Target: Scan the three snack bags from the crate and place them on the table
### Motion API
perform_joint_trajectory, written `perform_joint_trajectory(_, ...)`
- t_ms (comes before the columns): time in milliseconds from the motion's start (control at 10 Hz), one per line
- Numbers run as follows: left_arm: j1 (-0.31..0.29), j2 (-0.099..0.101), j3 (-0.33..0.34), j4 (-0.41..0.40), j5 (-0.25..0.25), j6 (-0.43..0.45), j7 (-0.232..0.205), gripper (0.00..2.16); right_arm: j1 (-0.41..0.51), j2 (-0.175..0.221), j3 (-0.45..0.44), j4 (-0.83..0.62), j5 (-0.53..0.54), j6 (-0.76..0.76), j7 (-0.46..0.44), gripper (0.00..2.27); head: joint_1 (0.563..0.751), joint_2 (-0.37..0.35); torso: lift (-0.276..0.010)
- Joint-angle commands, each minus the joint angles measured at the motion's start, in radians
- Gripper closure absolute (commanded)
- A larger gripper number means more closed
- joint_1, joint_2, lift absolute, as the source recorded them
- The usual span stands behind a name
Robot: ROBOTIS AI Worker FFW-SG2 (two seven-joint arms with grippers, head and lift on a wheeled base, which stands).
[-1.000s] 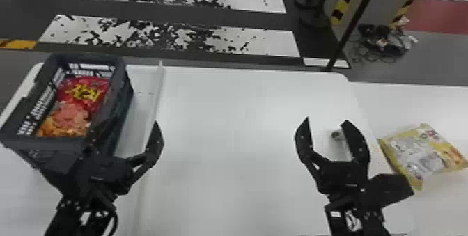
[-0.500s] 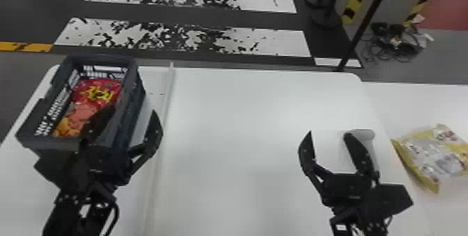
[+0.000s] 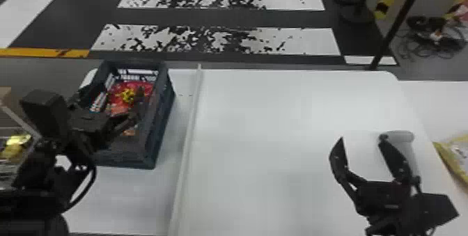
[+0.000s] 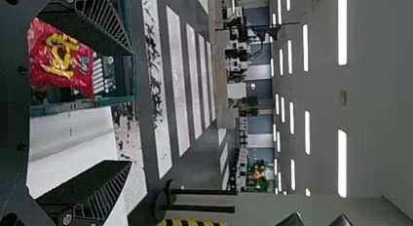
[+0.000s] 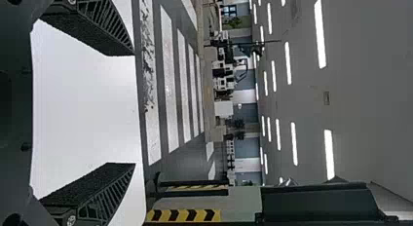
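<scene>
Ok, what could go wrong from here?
Three risks:
1. The crate has a side wall lying between the open fingers of the left claw in its wrist view; lowered straight down, it may catch that wall.
2. The red bag lies close against orange-pink packaging; one grab could snag both.
3. The right claw overlaps the grey scanner in the head view; a low move might knock it.
</scene>
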Motion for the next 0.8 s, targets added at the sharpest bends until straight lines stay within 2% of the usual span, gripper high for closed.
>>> perform_joint_trajectory(0,-0.086,0.030,0.051,-0.011,0.003,0.208,-0.010,0.08,0.003,-0.001,0.000,0.004,0.000,0.000,0.000,0.08,0.695,0.075,-0.062)
perform_joint_trajectory(100,-0.155,0.039,0.068,-0.001,-0.017,0.359,-0.037,0.08,0.003,-0.001,0.000,0.007,0.000,0.000,0.000,0.08,0.695,0.106,-0.062)
perform_joint_trajectory(400,-0.330,0.065,0.063,0.104,-0.097,0.592,-0.080,0.08,0.004,-0.001,0.000,0.012,0.000,-0.006,0.002,0.08,0.695,0.159,-0.062)
perform_joint_trajectory(600,-0.435,0.090,0.008,0.222,-0.181,0.653,-0.120,0.08,0.004,-0.001,0.005,0.021,-0.002,-0.012,0.002,0.08,0.695,0.170,-0.062)
perform_joint_trajectory(700,-0.495,0.094,-0.017,0.289,-0.217,0.696,-0.139,0.08,0.006,-0.001,0.008,0.022,0.000,-0.012,0.002,0.08,0.695,0.173,-0.062)
